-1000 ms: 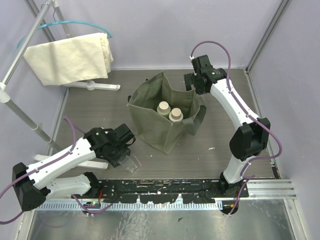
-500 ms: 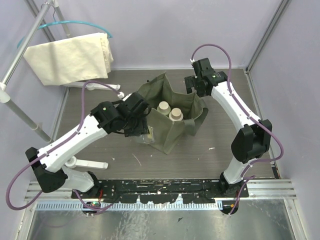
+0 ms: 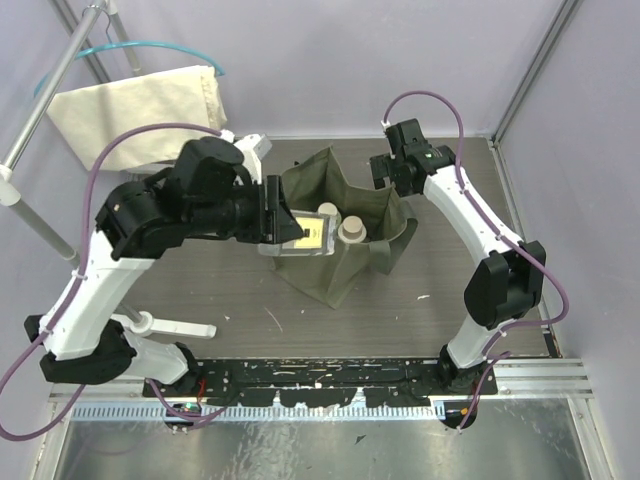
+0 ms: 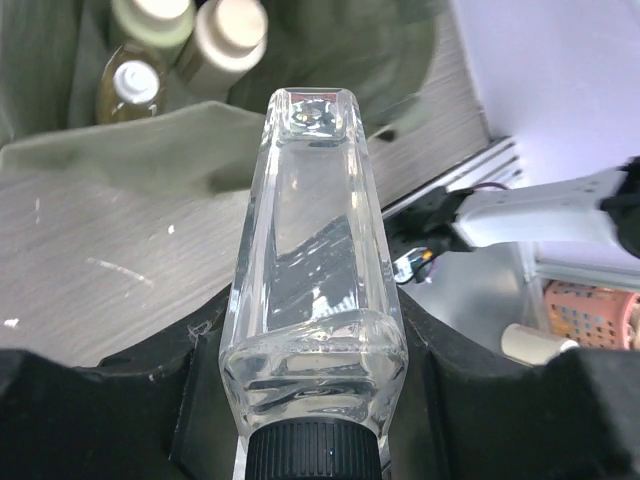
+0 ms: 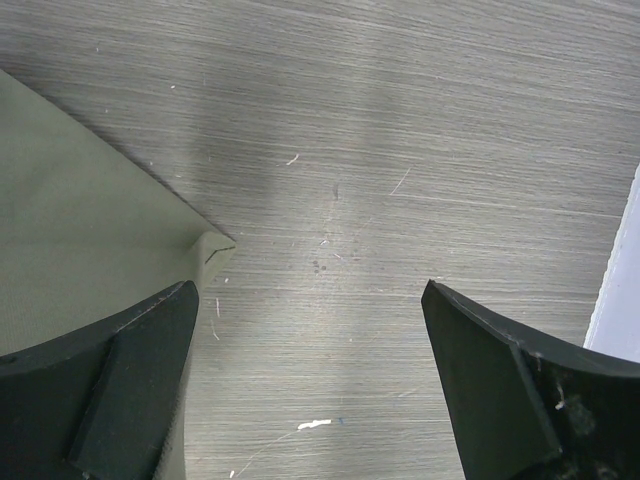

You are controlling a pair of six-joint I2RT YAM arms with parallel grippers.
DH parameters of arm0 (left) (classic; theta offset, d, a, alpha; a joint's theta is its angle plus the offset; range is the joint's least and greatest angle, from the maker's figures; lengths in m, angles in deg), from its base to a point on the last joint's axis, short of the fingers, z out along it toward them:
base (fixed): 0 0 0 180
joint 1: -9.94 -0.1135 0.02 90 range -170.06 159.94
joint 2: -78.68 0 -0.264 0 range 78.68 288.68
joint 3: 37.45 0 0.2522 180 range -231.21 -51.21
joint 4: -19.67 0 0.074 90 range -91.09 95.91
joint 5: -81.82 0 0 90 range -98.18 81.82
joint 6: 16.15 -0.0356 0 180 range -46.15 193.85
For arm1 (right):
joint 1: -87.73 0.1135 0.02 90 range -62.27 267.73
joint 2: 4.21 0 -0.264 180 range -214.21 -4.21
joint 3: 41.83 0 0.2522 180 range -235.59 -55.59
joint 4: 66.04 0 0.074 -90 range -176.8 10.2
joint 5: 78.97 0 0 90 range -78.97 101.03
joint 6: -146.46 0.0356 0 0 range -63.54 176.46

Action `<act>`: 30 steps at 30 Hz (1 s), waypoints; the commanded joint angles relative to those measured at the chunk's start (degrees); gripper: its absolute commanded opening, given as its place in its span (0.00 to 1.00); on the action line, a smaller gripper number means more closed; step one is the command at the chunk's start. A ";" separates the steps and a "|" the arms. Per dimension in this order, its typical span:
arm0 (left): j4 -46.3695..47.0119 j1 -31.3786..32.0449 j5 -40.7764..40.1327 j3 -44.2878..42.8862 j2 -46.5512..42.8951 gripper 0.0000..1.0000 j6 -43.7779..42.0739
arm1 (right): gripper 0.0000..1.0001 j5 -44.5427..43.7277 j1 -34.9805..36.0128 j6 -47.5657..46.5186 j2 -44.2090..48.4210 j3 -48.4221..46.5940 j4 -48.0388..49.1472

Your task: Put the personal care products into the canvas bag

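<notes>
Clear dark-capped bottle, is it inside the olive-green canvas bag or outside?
Outside: the left gripper holds the clear dark-capped bottle over the olive-green canvas bag's rim.

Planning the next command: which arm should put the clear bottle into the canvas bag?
Left: the left tool grips the clear bottle over the canvas bag's edge. The right tool hangs open and empty outside the bag.

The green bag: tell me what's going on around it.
The left gripper holds the clear dark-capped bottle by its cap end, over the left rim of the canvas bag. Three products already stand inside: the amber bottle and two cream-capped bottles. The right gripper hangs open beside the bag's far right corner, holding nothing.
</notes>
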State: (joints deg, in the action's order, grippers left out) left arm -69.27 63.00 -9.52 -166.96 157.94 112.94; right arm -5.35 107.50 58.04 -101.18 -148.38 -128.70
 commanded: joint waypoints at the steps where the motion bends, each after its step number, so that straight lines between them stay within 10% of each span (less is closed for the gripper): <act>1: 5.96 0.24 4.62 -9.53 3.32 0.00 -4.22 | 1.00 0.35 0.01 -0.49 3.00 -4.23 -0.51; 16: 13.89 -4.08 11.38 -18.47 14.74 0.00 -17.62 | 1.00 -1.50 0.00 -1.38 0.78 -11.47 -4.74; 30: 0.67 -6.90 18.70 -22.00 22.82 0.00 -24.81 | 1.00 -2.67 -0.02 -2.19 -0.72 -12.70 -5.01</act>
State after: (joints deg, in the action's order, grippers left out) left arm -66.65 56.16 3.79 -185.12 181.20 91.59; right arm -6.97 107.50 56.71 -101.64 -158.04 -134.06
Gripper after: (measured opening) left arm 0.547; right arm 0.999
